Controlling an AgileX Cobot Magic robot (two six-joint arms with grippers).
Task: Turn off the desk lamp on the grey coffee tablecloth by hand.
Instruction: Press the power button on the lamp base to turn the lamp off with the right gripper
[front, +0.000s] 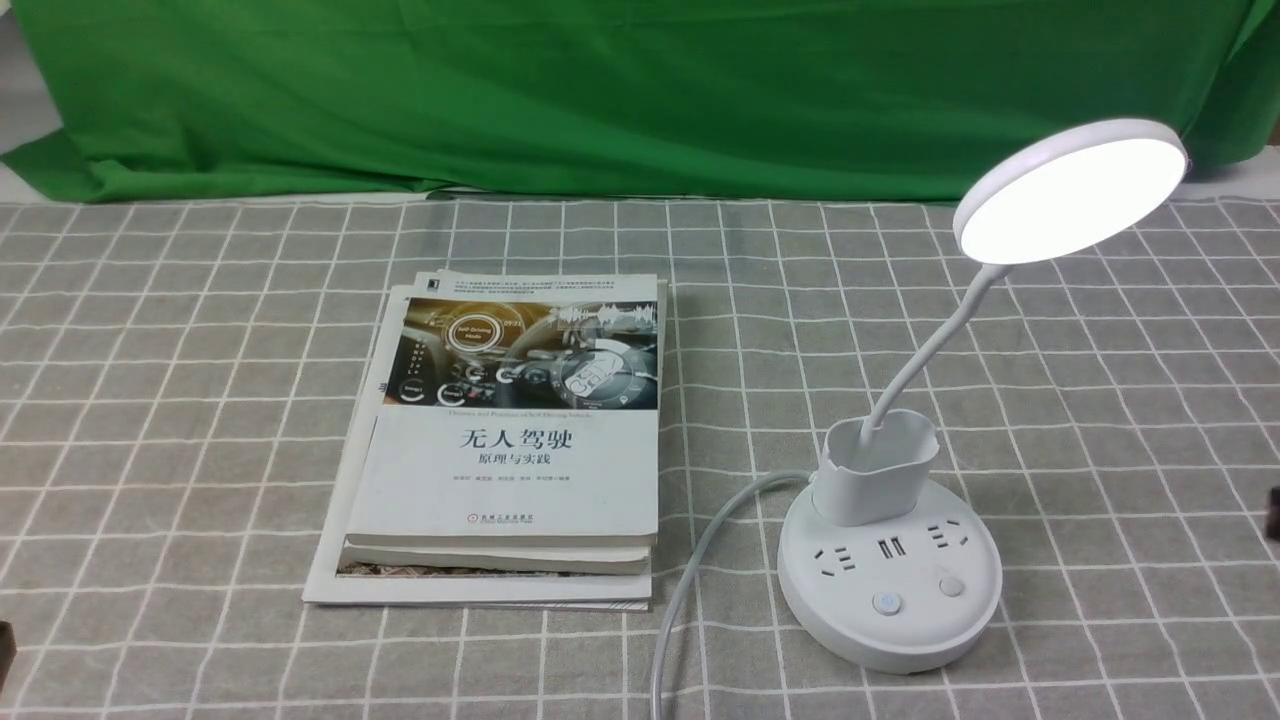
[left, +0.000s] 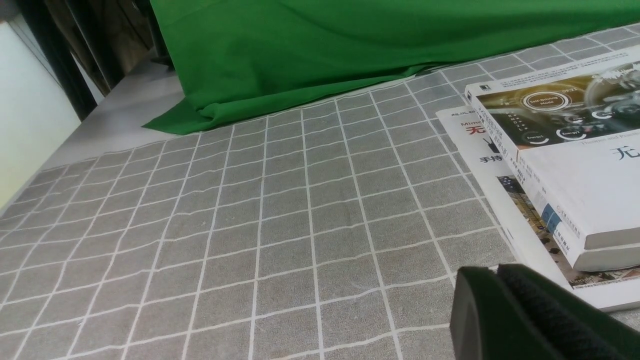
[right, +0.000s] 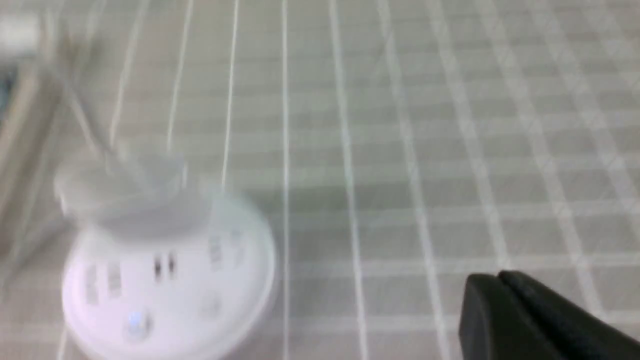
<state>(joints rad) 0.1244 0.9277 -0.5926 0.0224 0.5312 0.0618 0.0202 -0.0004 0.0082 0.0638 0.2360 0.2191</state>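
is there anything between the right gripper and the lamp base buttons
Nothing visible. In the right wrist view only bare grey coffee tablecloth lies between the right gripper and the desk lamp base. The books and cord sit on the lamp's other, left side.

The lit desk lamp (front: 878, 475) stands on the grey coffee tablecloth (front: 200, 330), right of a stack of books (front: 510, 470), its white cord (front: 690, 570) trailing nearward.
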